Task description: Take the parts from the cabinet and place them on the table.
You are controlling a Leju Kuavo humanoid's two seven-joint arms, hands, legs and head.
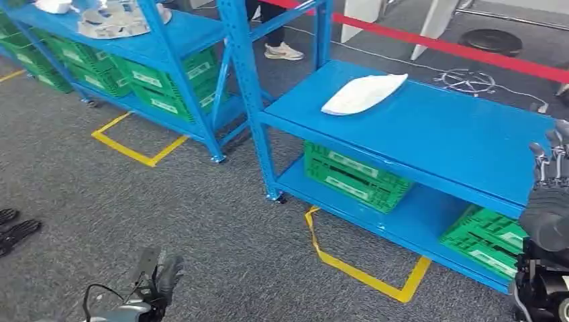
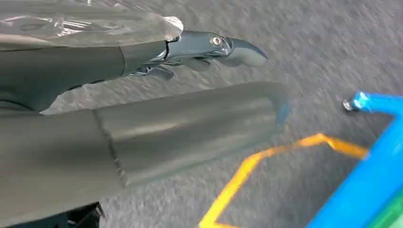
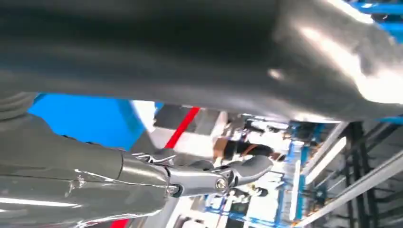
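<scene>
A flat white part [image 1: 364,94] lies on the top of the blue table [image 1: 456,134], towards its far left corner. Several pale and silvery parts [image 1: 117,19] sit on the top shelf of the blue cabinet [image 1: 194,33] at the upper left. My left hand [image 1: 158,270] hangs low over the grey carpet, fingers apart, holding nothing; the left wrist view shows its thumb [image 2: 190,128] and fingers [image 2: 214,47] stretched out above the floor. My right hand [image 1: 551,161] is raised at the table's right end, fingers pointing up and empty. Its fingers [image 3: 237,171] are extended in the right wrist view.
Green crates [image 1: 352,176] stand on the table's lower shelf, and more green crates [image 1: 168,84] sit in the cabinet. Yellow tape [image 1: 362,268] marks the floor. A red barrier band [image 1: 463,50] runs behind the table, with a person's shoe [image 1: 283,51] beyond it. Dark shoes [image 1: 15,231] are at the left edge.
</scene>
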